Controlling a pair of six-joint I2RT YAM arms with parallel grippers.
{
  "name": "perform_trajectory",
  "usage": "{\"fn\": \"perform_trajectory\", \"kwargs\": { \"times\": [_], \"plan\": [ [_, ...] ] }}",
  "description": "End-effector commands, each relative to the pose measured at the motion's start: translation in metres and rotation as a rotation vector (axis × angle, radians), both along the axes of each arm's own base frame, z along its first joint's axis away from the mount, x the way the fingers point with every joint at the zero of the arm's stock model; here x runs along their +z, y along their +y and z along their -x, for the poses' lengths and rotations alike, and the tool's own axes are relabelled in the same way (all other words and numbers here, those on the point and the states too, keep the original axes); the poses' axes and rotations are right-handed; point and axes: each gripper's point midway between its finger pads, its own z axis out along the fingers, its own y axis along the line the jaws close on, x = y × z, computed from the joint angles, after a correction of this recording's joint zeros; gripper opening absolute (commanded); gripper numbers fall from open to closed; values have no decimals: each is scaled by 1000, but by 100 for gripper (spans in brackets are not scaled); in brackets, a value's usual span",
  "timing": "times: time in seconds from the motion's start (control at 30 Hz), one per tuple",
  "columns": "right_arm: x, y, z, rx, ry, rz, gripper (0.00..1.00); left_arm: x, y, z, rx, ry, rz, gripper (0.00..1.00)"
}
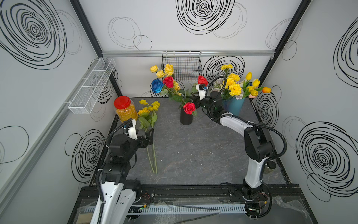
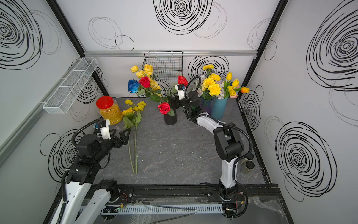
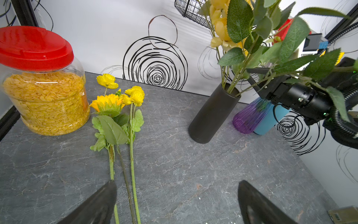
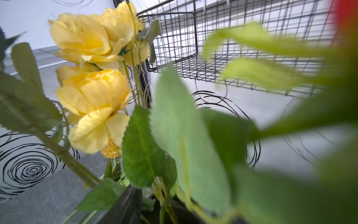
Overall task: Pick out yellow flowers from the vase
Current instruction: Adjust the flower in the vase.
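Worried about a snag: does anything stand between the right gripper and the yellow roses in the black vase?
Yes. Broad green leaves crowd right before the right gripper above the black cylindrical vase; the yellow fabric roses lie beyond them, and red roses share that vase.

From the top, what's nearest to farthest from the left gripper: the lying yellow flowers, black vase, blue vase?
1. lying yellow flowers, right beside the left gripper.
2. black vase, middle back.
3. blue vase, back right.
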Motion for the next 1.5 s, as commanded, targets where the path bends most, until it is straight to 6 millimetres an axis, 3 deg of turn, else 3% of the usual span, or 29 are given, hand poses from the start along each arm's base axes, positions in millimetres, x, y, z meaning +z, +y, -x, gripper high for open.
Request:
{"fn": "perform_trajectory", "kwargs": {
  "times": [0.0, 0.17, 0.33, 0.47, 0.77, 1.0, 1.17, 1.47],
  "plan": [
    [37, 2, 23, 74, -104, -48, 66, 5, 0, -3, 1, -30, 11, 99],
    [31, 6, 34, 88, -132, 24, 70, 5, 1, -3, 1, -30, 11, 99],
    [40, -2, 50, 72, -116, 20, 70, 6, 1, -3, 1, -31, 11, 99],
    [35, -15, 55, -1, -54, 33, 71, 6, 1, -3, 4, -35, 11, 99],
    [24, -57, 57, -209, 19, 40, 95, 7, 1, -2, 1, -39, 12, 99],
    [5, -43, 40, -166, 85, 75, 98, 9, 2, -1, 5, -46, 11, 99],
    [-13, -23, 35, -75, 125, 120, 93, 10, 2, 0, 7, -49, 10, 99],
    [-17, -29, 61, -31, 112, 148, 95, 9, 1, -1, 3, -47, 12, 99]
  ]
}}
